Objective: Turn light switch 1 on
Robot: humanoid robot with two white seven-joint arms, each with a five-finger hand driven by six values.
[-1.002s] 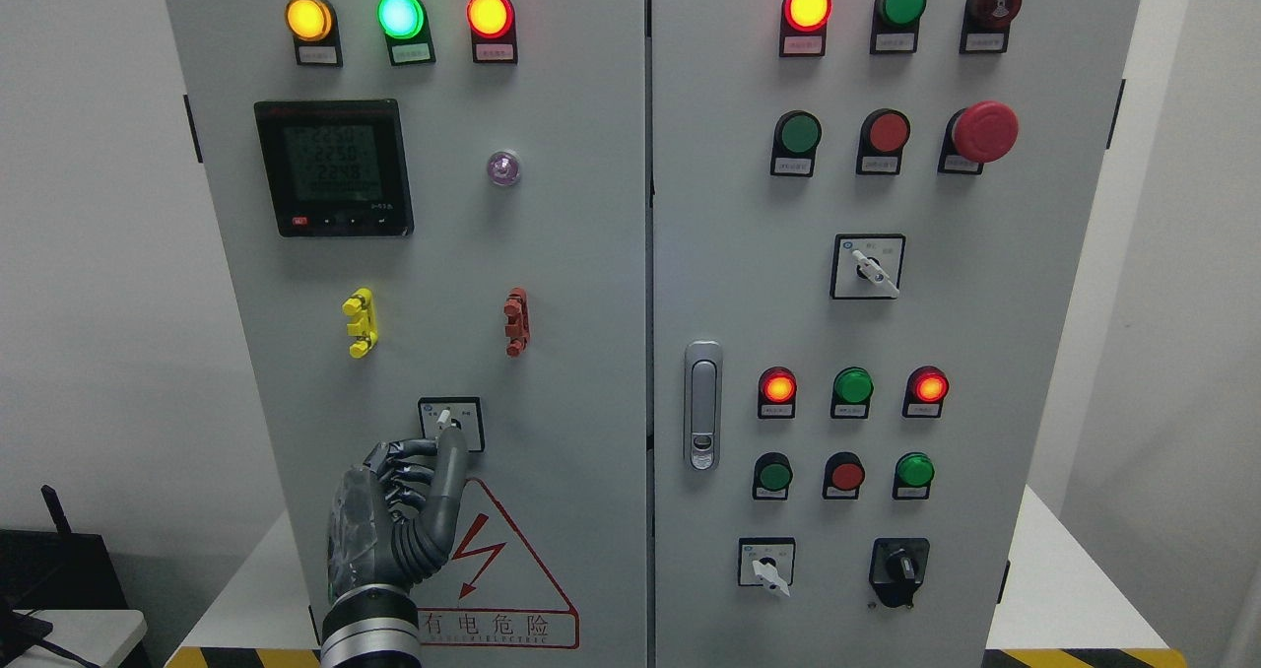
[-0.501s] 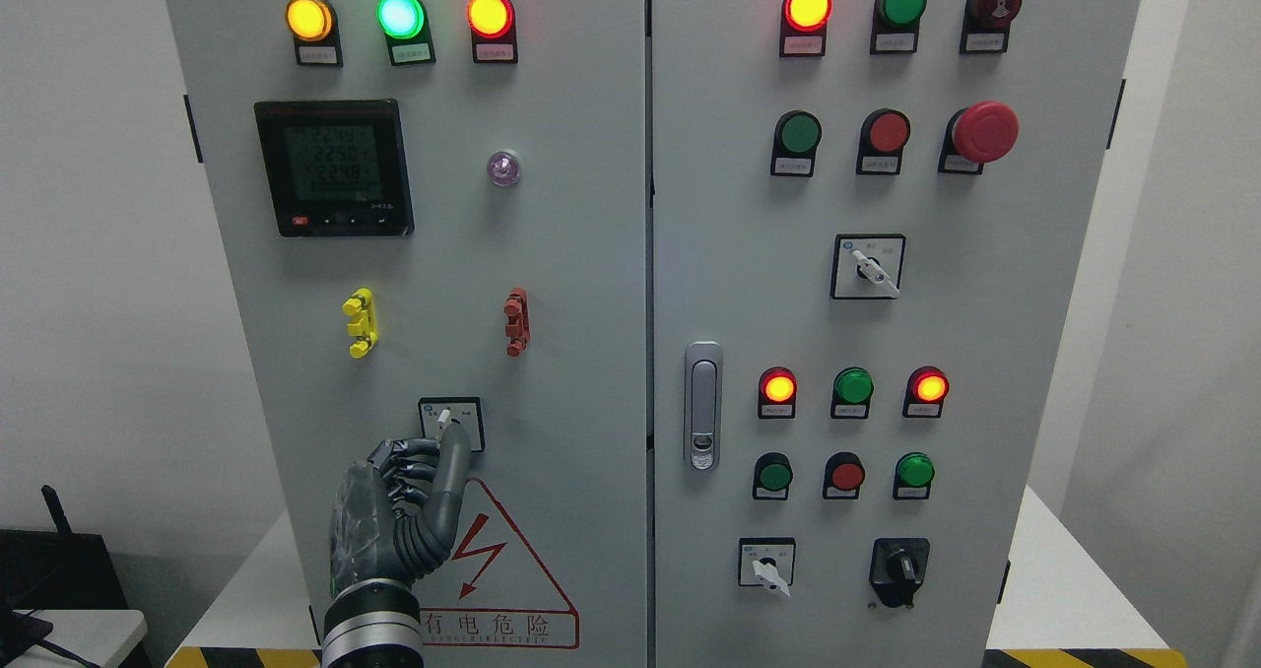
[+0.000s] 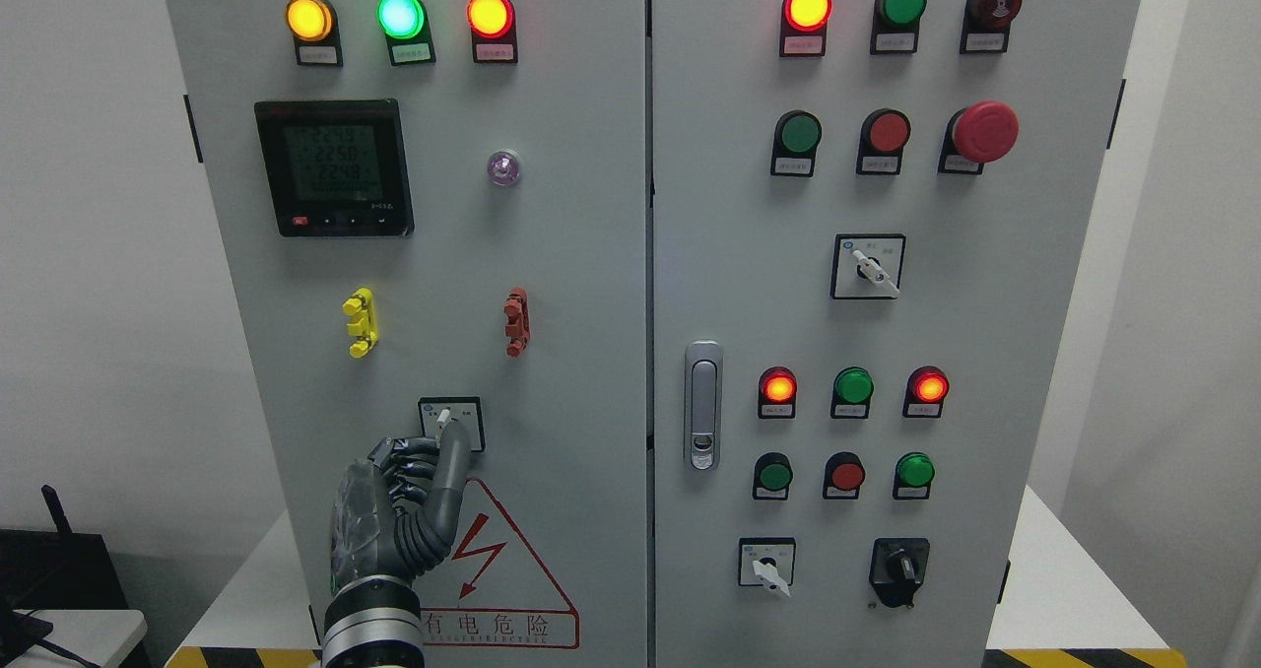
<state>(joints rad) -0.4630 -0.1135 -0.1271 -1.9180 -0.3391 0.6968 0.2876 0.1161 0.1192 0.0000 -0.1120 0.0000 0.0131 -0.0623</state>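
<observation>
1. Head view: a grey two-door electrical cabinet (image 3: 591, 254) fills the frame, standing on a white desk (image 3: 1064, 589).
2. The left robot hand (image 3: 399, 510) comes up from the bottom edge at lower left. Its index finger (image 3: 451, 471) is stretched upward while the other fingers are curled in against the palm; it holds nothing.
3. The index fingertip touches the lower part of the selector switch (image 3: 450, 422) on the left door, right beside the small white lever (the lever leans up and to the left).
4. This selector switch sits low on the left door, directly above the red triangular warning sign (image 3: 512, 569) and below the yellow terminal block (image 3: 360, 321) and red terminal block (image 3: 515, 321).
5. Upper left door: yellow indicator lamp (image 3: 308, 18), green indicator lamp (image 3: 401, 15) and red indicator lamp (image 3: 490, 14), all lit; below them a digital meter (image 3: 333, 167) with a lit display (digits too small to read reliably) and a small purple lamp (image 3: 503, 167).
6. Right door: a red mushroom emergency stop (image 3: 985, 131) at upper right, a silver door latch (image 3: 702, 405) near the left edge, and a black rotary knob (image 3: 898, 567) at the bottom.
7. The right arm does not show.
</observation>
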